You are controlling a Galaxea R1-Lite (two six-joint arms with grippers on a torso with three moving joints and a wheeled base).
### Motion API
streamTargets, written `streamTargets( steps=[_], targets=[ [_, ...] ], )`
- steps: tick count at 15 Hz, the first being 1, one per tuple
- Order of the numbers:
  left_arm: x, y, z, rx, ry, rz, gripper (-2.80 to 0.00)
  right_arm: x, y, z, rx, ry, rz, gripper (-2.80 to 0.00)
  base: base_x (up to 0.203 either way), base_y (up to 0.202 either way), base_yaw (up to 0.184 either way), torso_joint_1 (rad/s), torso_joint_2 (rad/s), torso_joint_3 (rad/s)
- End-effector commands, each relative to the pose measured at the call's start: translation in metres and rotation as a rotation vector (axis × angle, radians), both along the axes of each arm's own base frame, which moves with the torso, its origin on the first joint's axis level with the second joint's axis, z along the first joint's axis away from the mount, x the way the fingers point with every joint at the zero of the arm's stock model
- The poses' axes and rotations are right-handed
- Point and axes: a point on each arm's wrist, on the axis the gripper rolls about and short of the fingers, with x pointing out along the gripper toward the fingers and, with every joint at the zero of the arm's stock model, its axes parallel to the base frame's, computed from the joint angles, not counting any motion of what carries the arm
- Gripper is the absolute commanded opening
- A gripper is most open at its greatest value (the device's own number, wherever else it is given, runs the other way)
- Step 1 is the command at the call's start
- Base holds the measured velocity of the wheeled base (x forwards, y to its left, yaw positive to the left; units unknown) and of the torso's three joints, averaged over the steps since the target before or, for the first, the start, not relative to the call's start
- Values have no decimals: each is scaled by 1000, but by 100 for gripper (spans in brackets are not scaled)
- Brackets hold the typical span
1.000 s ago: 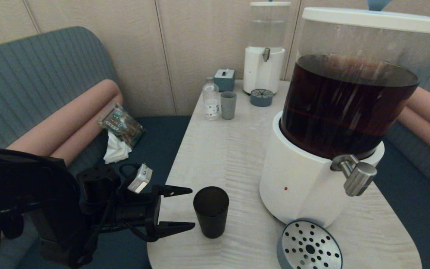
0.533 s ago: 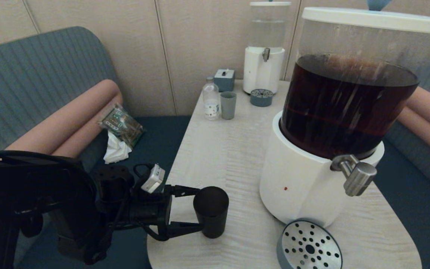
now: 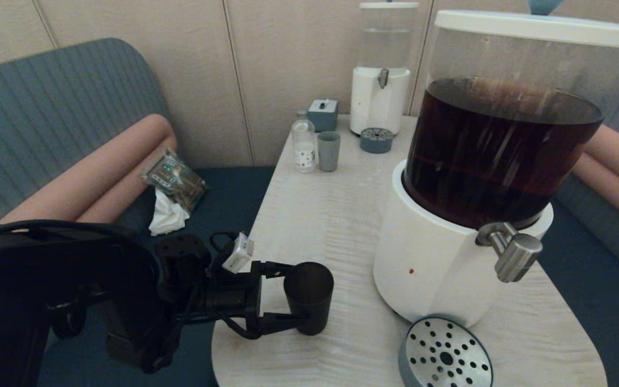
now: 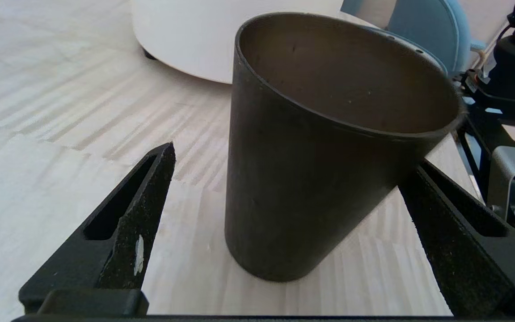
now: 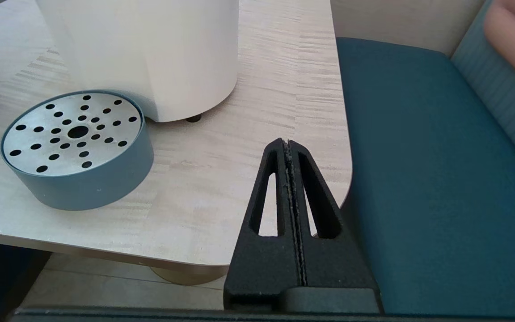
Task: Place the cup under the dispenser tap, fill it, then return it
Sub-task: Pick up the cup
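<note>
Over the last second the left claw [image 3: 294, 294] has slid right, in over the bench's near-left edge until its spread fingers flank the small matte black tapered cup [image 3: 309, 298]. One finger touches the cup, the other stands apart, and the cup looks nudged. Closing comes next. The chunky brushed-steel dispenser tap [image 3: 512, 252] waits near the bench's [image 3: 331, 215] near-right corner. The right claw [image 5: 294, 197], pinched together, is parked beyond that corner.
</note>
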Motion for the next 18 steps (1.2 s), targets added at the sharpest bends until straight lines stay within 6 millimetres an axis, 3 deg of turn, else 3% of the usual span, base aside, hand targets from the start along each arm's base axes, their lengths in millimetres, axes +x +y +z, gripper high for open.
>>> streamTargets(
  steps=[1,8,18],
  targets=[
    [2,-4,-4,-1,-3,-10,0,1,0,-3,0,8,0,-280,0,0,0,0,0,0],
    [11,-10,-2,-9,-29,21,0,1,0,-3,0,8,1,-280,0,0,0,0,0,0],
    [7,-10,-4,-2,3,51,0,1,0,-3,0,8,2,-280,0,0,0,0,0,0]
  ],
)
